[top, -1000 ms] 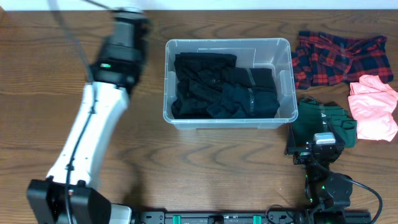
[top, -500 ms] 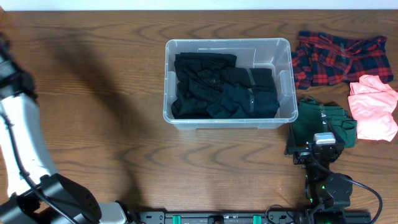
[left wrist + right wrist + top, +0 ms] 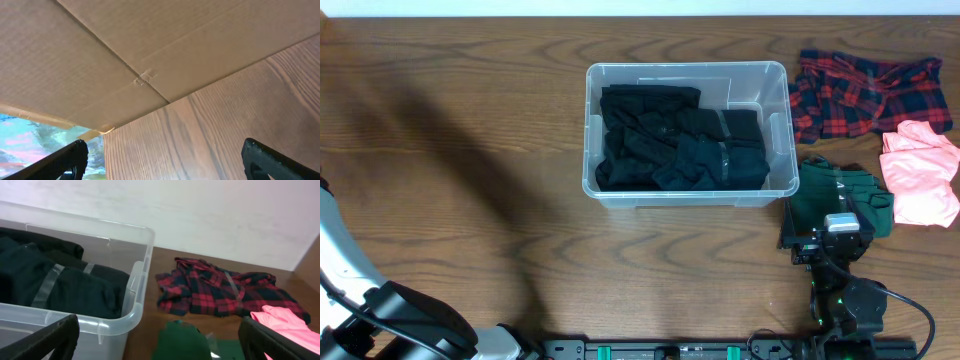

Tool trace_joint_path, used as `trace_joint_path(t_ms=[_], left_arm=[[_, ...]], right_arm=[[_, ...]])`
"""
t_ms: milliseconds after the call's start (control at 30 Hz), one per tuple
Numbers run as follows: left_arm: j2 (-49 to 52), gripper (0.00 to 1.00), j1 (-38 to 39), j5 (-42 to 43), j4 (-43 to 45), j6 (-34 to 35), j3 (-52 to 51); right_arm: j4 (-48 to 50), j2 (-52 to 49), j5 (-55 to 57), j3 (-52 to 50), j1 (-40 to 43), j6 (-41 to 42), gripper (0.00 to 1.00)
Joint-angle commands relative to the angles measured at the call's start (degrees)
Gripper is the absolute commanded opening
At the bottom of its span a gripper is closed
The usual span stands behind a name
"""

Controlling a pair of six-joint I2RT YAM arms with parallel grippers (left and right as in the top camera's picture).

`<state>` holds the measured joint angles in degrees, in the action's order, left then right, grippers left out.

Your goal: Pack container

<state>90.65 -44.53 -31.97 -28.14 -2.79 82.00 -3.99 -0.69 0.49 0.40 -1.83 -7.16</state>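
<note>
My left arm (image 3: pixel 390 325) sits folded at the near-left corner of the overhead view, with only part of it inside the shot. On its wrist camera the left pincer (image 3: pixel 165 160) stands wide open, its black fingers (image 3: pixel 67 160) far apart and holding nothing. My right arm (image 3: pixel 842 270) is tucked low at the near right. The right pincer (image 3: pixel 160 340) is equally wide and empty.

Just ahead-left of the right gripper (image 3: pixel 160 347), the container (image 3: pixel 137 287) wall bars the way; straight ahead lie green cloth (image 3: pixel 182 337) and plaid shirt (image 3: pixel 215 292). A cardboard box (image 3: pixel 125 50) fronts the left gripper (image 3: pixel 165 160).
</note>
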Motion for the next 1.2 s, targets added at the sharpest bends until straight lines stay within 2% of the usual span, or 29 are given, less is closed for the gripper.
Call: trace_joint_path(t_ms=[0, 100, 233, 400, 533, 700, 933, 1067, 1167], left_arm=[[-0.6, 0.98, -0.2, -0.8, -0.1, 0.3, -0.8], [-0.6, 0.98, -0.2, -0.9, -0.1, 0.3, -0.8], [-0.6, 0.98, -0.2, -0.9, -0.1, 0.3, -0.8], [-0.6, 0.98, -0.2, -0.8, -0.1, 0.3, -0.8], [-0.6, 0.98, -0.2, -0.9, -0.1, 0.3, -0.8], [-0.6, 0.98, -0.2, -0.9, -0.1, 0.3, -0.8], [-0.6, 0.98, -0.2, -0.9, -0.1, 0.3, -0.8], [-0.6, 0.98, -0.2, -0.8, -0.1, 0.3, -0.8], [-0.6, 0.98, -0.2, -0.8, -0.1, 0.3, -0.8]], right_arm=[[0.9, 0.2, 0.7, -0.1, 0.5, -1.3, 0.99], [5.3, 0.2, 0.5, -0.1, 0.5, -1.0, 0.99], [14.6, 0.0, 0.6, 0.5, 0.5, 5.3, 0.99], [12.3, -6.0, 0.5, 8.6, 0.5, 10.6, 0.99], [9.3, -19.1, -1.4, 20.7, 0.4, 13.1, 0.99], [3.4, -42.8, -7.7, 41.8, -0.1, 13.1, 0.99], [-16.6, -73.7, -18.1, 73.4, -3.1, 11.3, 0.99], [-24.5, -83.9, -22.9, 83.9, -3.9, 9.9, 0.99], [-21.9, -87.2, -22.1, 84.5, -3.6, 10.0, 0.99]])
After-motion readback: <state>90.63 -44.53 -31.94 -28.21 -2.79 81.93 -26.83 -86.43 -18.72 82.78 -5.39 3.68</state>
